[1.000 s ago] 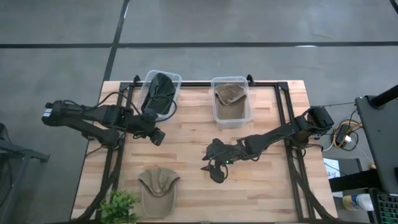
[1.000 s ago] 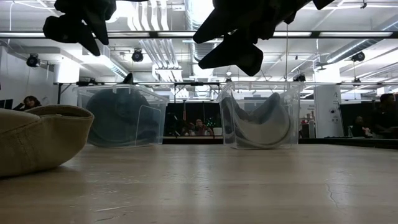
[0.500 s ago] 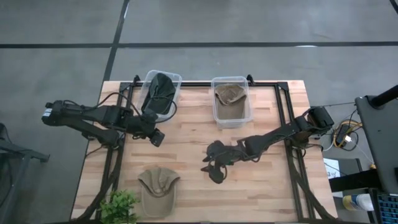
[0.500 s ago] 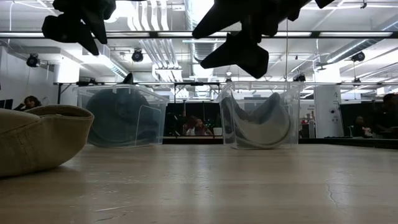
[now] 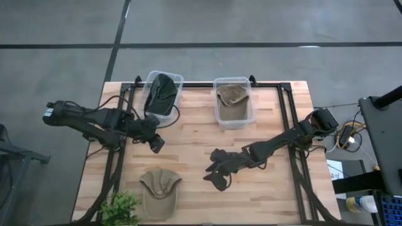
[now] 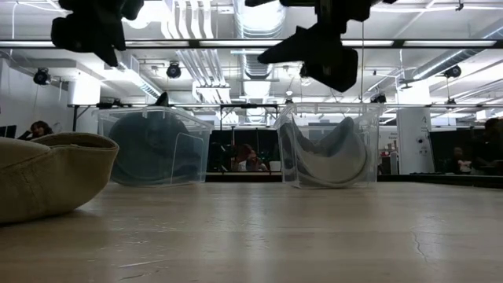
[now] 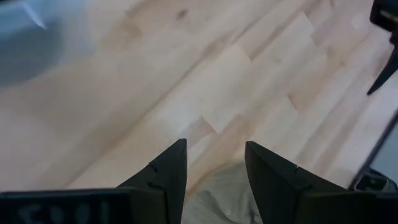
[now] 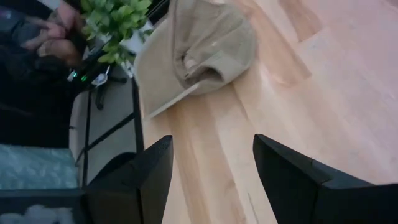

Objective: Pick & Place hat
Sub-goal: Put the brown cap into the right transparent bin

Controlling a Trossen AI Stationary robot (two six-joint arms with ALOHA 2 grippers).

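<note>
High view: the tan fabric cap lies on the pale wooden worktop at the near left, beside a small green plant; left gripper hangs above it, right gripper near the middle.
Low view: both grippers hang clear above the worktop; two clear plastic bins stand behind.
Left wrist view: fingers spread, empty, cap just beneath.
Right wrist view: fingers spread, empty, cap ahead.
</note>
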